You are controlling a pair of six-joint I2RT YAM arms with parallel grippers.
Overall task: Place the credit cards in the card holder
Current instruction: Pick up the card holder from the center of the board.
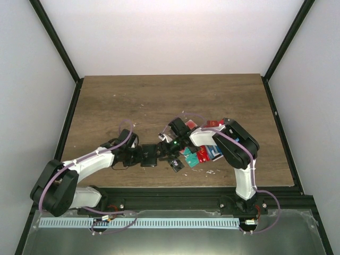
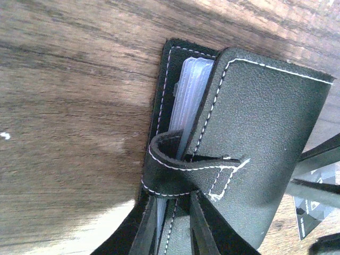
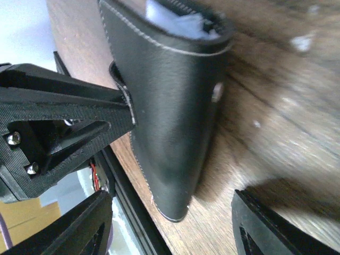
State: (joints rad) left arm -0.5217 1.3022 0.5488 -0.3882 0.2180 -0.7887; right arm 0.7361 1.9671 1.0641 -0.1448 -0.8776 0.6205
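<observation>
**A:** Nearest the top camera, beyond the arm bases, who holds what?
**B:** Left gripper (image 1: 139,157) is clamped on the card holder (image 1: 150,155), probably to steady it for loading. The right gripper (image 1: 172,150) hangs at its three o'clock, jaws apart and empty.
**A:** And the credit cards (image 1: 204,152)?
**B:** One overlapping heap farther toward three o'clock, in red, teal and blue. It is too tangled to count.
**A:** Left wrist view?
**B:** One card holder (image 2: 255,122), and its clear sleeves look empty. Two fingers (image 2: 202,234) pinch its six o'clock edge. One black card (image 2: 313,210) shows at four o'clock.
**A:** Right wrist view?
**B:** The card holder (image 3: 170,106) stands on edge, braced from nine o'clock. The right gripper (image 3: 170,199) gapes at six o'clock, gripping nothing.
</observation>
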